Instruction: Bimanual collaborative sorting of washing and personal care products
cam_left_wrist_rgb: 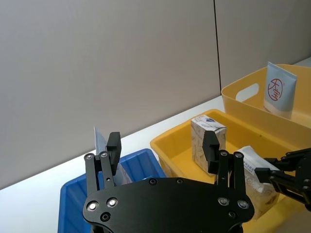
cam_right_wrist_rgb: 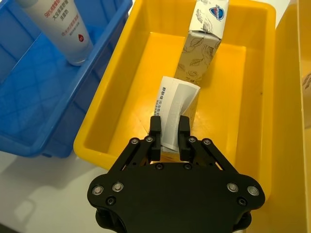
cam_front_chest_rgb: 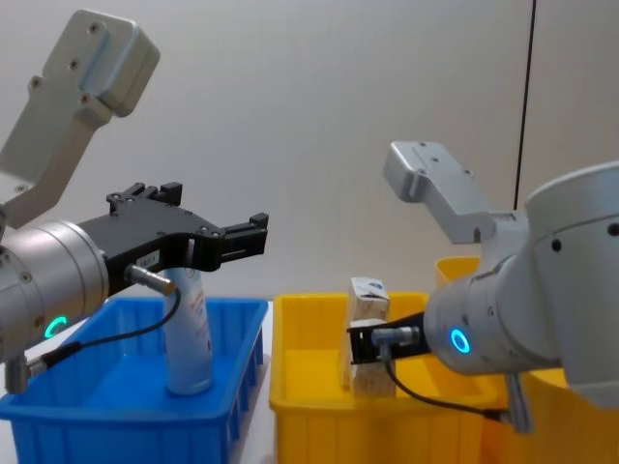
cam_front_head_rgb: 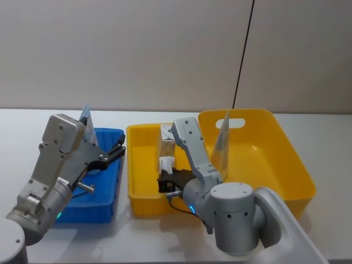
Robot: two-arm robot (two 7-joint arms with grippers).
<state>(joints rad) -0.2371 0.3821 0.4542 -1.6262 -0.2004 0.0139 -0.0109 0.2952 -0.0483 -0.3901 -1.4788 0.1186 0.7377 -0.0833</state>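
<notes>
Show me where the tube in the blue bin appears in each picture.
Head view: tube tip behind the left arm.
Left wrist view: tube's crimped end above the bin.
Right wrist view: tube leaning in the bin.
Chest view: tube upright, lower left.
Shared landmark: blue bin.

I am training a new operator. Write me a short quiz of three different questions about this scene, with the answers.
1. True or false: the right gripper is shut on a carton in the small yellow bin.
2. Multiple choice: the squeeze tube in the blue bin is A) lying flat, B) standing upright, C) held by the left gripper.
3. Fill in: beside the held carton, a second carton stands ____ in the same bin.

Key: 1 true; 2 B, the left gripper is open above the bin; 3 upright.
</notes>
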